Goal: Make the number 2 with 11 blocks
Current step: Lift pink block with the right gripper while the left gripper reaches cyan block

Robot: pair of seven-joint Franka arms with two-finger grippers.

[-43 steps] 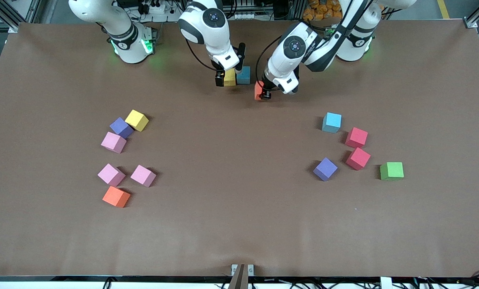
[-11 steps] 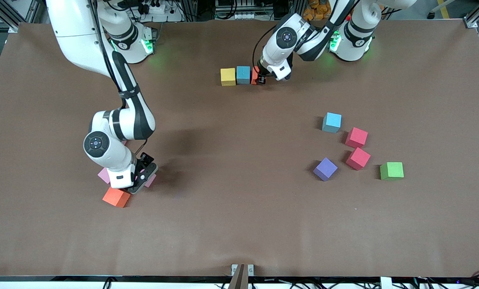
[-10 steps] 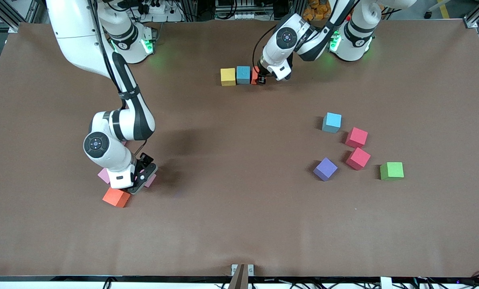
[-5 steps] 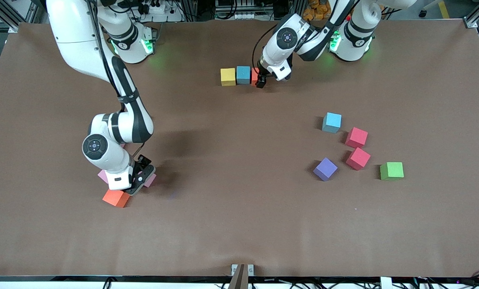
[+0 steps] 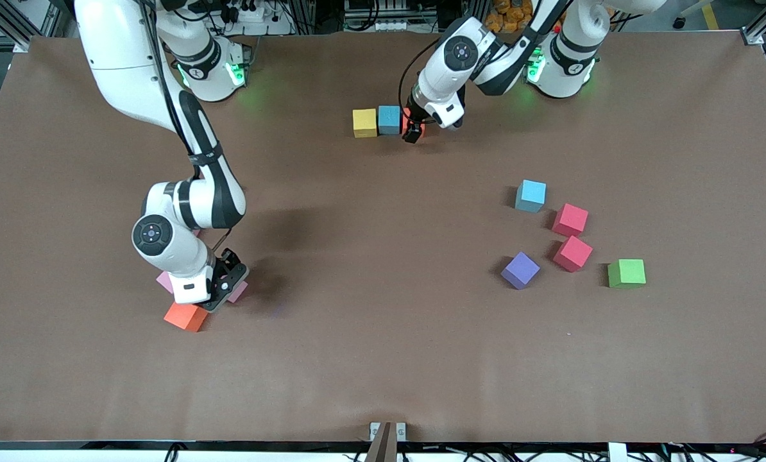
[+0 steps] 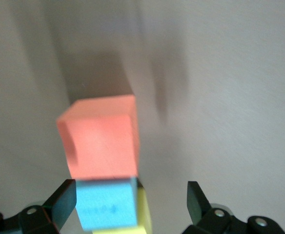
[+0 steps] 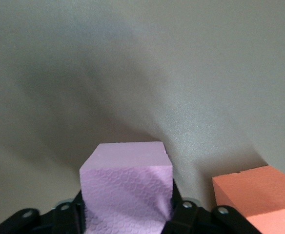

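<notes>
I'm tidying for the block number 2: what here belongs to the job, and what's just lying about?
Job: yellow cube, blue cube and orange cube in a row; pink cube in the right gripper; two red cubes.
Lying about: green cube.

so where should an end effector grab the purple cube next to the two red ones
Take the purple cube from straight above, fingers on two opposite vertical side faces. It sits turned diagonally on the table, so the end effector should rotate to match those faces. All four sides look free: the nearest red cube stands apart from it, toward the left arm's end.
</notes>
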